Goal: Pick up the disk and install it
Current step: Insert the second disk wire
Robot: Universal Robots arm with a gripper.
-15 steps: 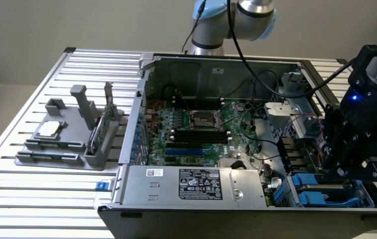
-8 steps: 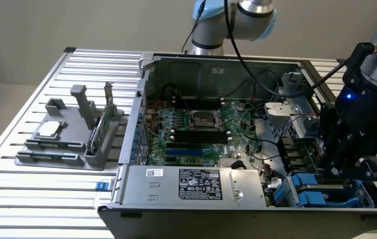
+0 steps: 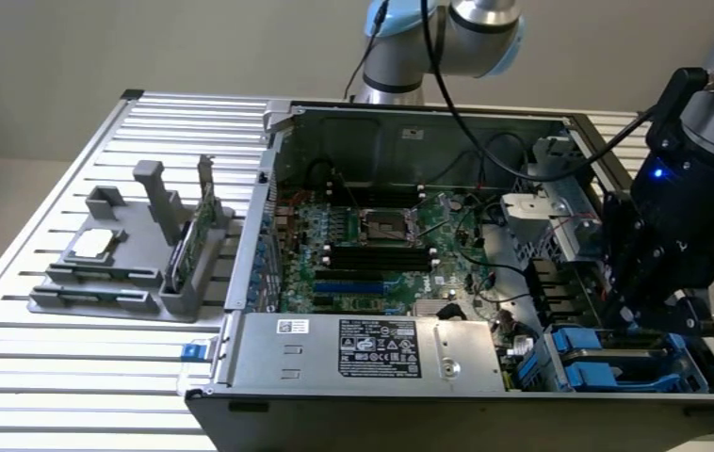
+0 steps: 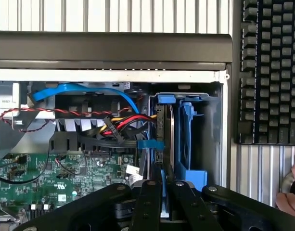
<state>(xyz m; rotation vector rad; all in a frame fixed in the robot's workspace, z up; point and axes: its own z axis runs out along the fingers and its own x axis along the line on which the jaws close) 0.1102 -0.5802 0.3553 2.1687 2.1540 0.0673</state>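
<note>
Between the black fingers [image 4: 148,202] of the gripper [image 4: 162,192], drawn nearly together: the edge of the disk [image 4: 167,144], standing upright in its blue carrier within the drive bay [image 4: 212,139] at a corner of the open computer case [image 3: 483,395], apparently pinched. Beside the fingers: red, yellow and black cable bundle [image 4: 123,124]; blue cable [image 4: 84,90]; green motherboard [image 4: 65,171]; beyond the case wall, black keyboard [image 4: 270,72]; a person's hand [image 4: 291,192] near the slatted table [image 3: 81,377].
</note>
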